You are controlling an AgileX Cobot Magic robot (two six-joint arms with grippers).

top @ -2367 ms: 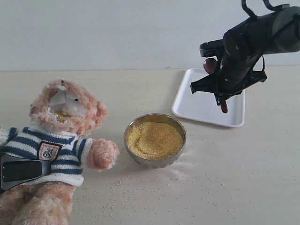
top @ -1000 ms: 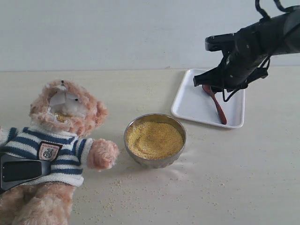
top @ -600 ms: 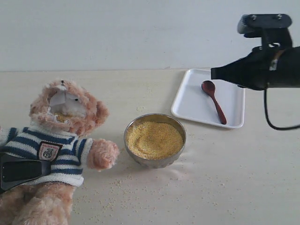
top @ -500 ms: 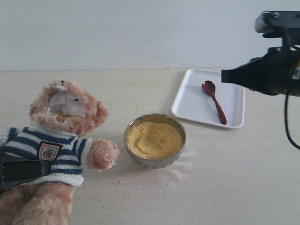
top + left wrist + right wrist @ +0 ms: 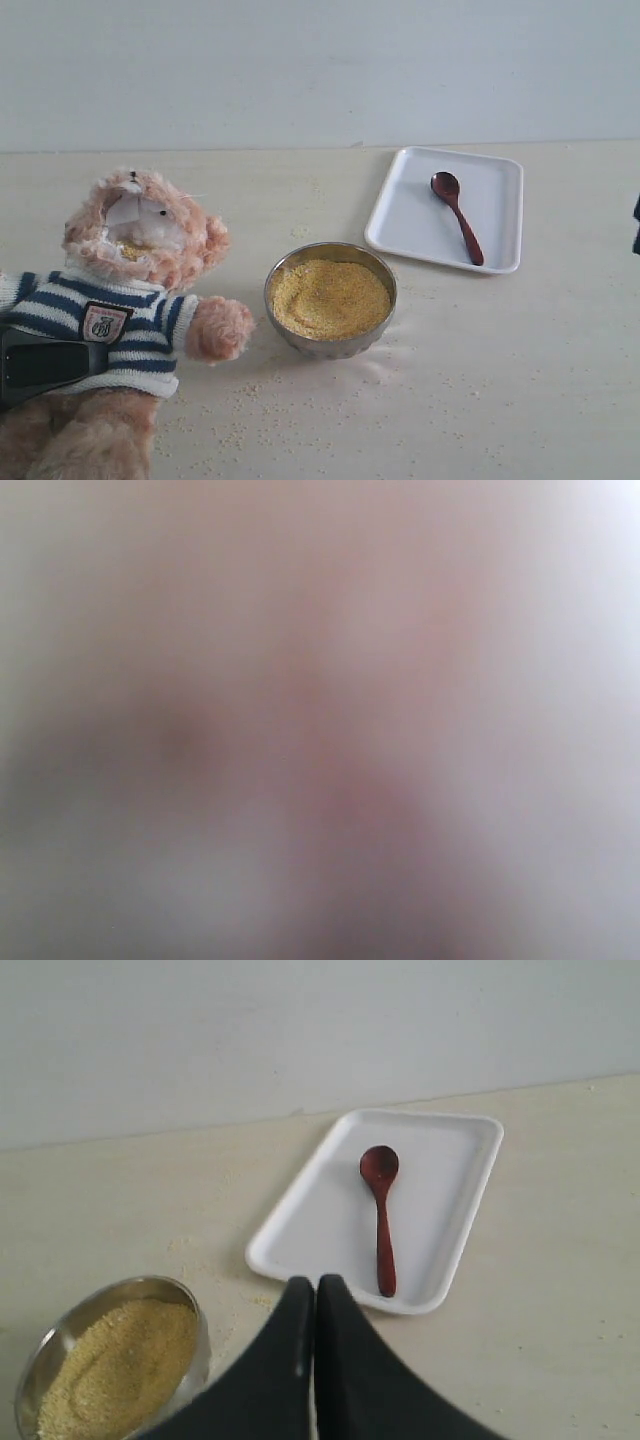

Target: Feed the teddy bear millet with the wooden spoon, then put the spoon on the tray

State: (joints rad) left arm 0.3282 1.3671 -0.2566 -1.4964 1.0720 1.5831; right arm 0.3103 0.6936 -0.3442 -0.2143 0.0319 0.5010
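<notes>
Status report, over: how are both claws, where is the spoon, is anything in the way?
Right claw shut, empty. Left claw against bear, grip unclear. Spoon lies flat in tray. Nothing in the way.

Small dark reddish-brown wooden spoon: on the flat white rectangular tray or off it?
On it: the spoon lies flat inside the tray's raised rim.

Right pincer point(image 5: 315, 1284): pressed shut, holding nothing. Left pincer point(image 5: 50, 362): lying low at the exterior view's left edge, opening unreadable.
</notes>
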